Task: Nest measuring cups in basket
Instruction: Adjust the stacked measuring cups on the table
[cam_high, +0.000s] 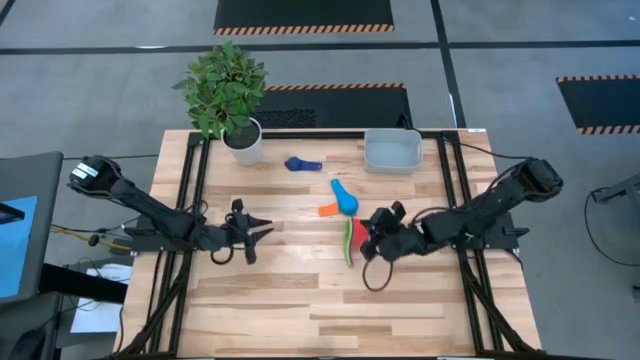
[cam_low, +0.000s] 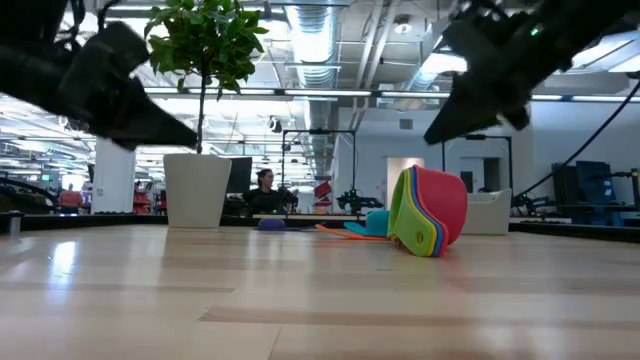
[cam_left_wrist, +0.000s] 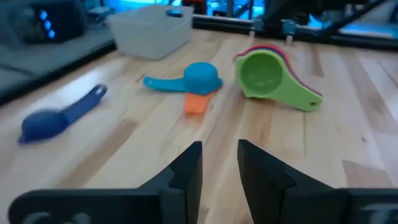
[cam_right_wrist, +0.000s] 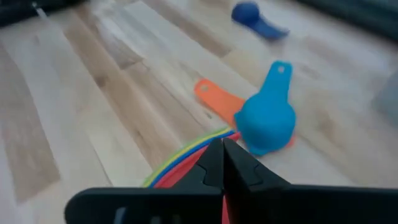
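Basket (cam_high: 392, 152) at bench (cam_high: 300, 300) far edge, empty. Nested stack (cam_high: 352, 240) lying on its side mid-bench, toward right edge; light-blue cup (cam_high: 344, 197) overturned atop orange cup (cam_high: 328, 210) nearby; dark-blue cup (cam_high: 300, 164) alone toward far edge. Right gripper (cam_high: 368, 238) jaws closed above stack, holding nothing; thin pinch risks fanning or dropping layers on lift. Left gripper (cam_high: 262, 228) jaws released, idle near left edge.

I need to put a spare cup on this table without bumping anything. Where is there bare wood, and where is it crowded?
Bare wood runs along the table's near edge, below both arms, and between the left hand and the nested cups. It is crowded around the right hand, the nested cups and the light blue cup.
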